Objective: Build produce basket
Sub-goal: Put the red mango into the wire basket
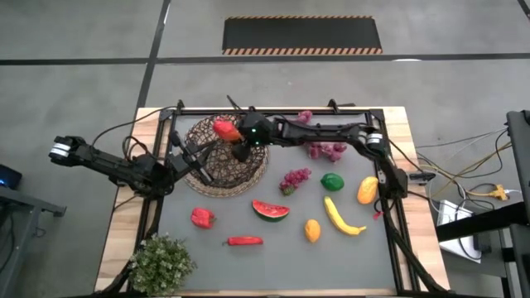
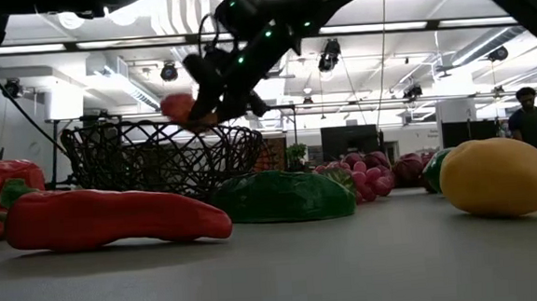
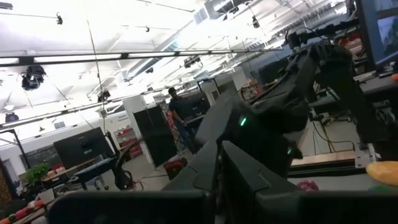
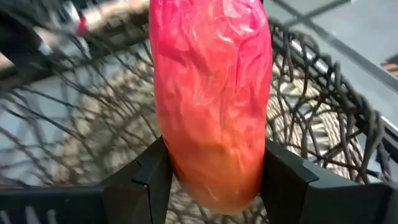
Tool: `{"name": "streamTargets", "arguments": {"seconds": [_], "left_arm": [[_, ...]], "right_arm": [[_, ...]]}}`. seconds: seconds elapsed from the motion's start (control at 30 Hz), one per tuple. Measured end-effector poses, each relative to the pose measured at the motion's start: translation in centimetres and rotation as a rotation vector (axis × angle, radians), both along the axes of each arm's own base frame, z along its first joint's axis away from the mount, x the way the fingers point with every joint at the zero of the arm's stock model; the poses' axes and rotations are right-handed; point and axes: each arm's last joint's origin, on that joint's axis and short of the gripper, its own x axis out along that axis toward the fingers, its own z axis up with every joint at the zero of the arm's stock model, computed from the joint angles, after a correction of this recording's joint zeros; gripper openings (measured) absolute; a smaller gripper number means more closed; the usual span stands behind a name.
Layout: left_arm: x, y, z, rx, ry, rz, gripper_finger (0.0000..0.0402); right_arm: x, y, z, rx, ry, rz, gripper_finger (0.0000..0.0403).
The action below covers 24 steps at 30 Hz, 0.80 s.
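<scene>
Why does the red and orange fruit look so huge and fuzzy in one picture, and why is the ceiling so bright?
In the right wrist view the fruit sits right at the lens, gripped in the right claw, so it fills the frame and the basket behind blurs. In the low view and left wrist view, ceiling lights glare white and the arms show as dark shapes.
</scene>
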Motion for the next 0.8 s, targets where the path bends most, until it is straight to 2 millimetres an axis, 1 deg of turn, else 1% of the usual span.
{"name": "streamTargets", "arguments": {"seconds": [0.1,0.2,0.3,0.5,0.67,0.8], "left_arm": [[0.0,0.0,0.0,0.001,0.003,-0.002,0.0005],[0.0,-0.1,0.0,0.0,0.0,-0.005,0.0005],[0.0,-0.1,0.0,0.0,0.0,-0.007,0.0005],[-0.1,-0.1,0.0,0.0,-0.004,-0.009,0.0005],[-0.1,-0.1,0.0,0.0,0.0,-0.01,0.0005],[-0.1,-0.1,0.0,0.0,0.001,-0.01,0.0005]], "right_arm": [[0.9,-0.3,-0.5,-0.002,0.102,0.016,0.0176],[1.7,-0.8,-0.6,-0.006,0.161,0.028,0.0176],[2.7,-1.1,-0.8,-0.019,0.173,0.04,0.0176],[4.1,-1.6,-2.1,-0.032,0.213,0.058,0.0176],[4.5,-2.0,-3.3,-0.032,0.25,0.065,0.0176],[4.4,-2.2,-3.4,-0.034,0.259,0.059,0.0176]]}}
